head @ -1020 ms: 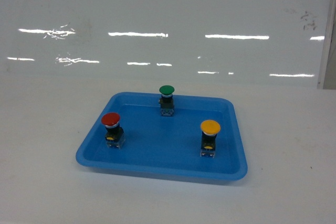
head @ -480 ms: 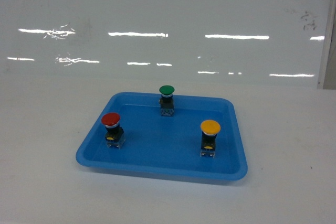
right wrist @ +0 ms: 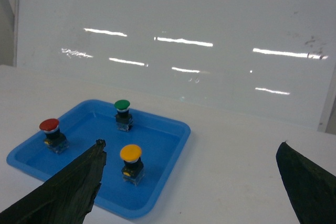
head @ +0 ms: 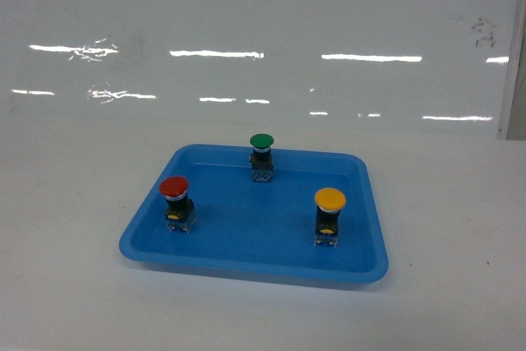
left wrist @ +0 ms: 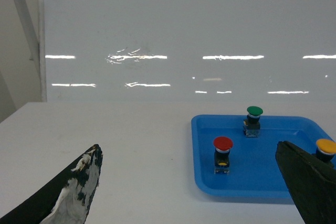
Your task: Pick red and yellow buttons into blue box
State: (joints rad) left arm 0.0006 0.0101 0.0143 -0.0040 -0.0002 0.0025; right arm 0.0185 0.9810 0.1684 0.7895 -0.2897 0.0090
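Buttons — red (head: 173,187), yellow (head: 329,198) — well beyond spread left fingers (left wrist: 79,184).

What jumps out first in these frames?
A shallow bright-blue plastic tray sits mid-table on the white surface, the largest strong colour against the glossy white wall. Three mushroom-cap push-buttons stand upright in it: the red-capped button at left, the yellow-capped button at right, the green-capped button at the back. No deep blue box shows in any view.
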